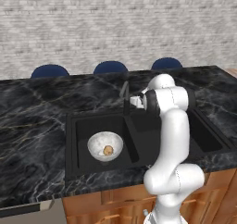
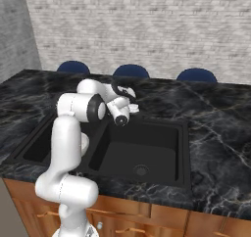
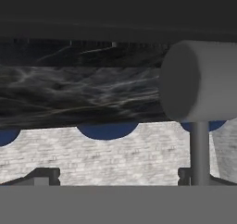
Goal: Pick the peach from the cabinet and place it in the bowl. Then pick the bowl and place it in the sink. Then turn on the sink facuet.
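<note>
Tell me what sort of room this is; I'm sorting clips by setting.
Most likely a kitchen: a black two-basin sink set in a dark marble counter, wooden cupboards beneath, a brick wall behind. A bowl holding a peach sits in one basin.

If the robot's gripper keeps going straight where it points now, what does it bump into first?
Probably the sink faucet: its grey cylinder sits close ahead of the open gripper, though off to one side. Past it lies the dark marble counter. Depth is hard to judge.

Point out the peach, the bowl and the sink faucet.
peach point(image 1: 108, 150), left base view, middle of the fruit.
bowl point(image 1: 98, 142), left base view, speckled inner wall.
sink faucet point(image 1: 126, 102), left base view, upright stem.
</note>
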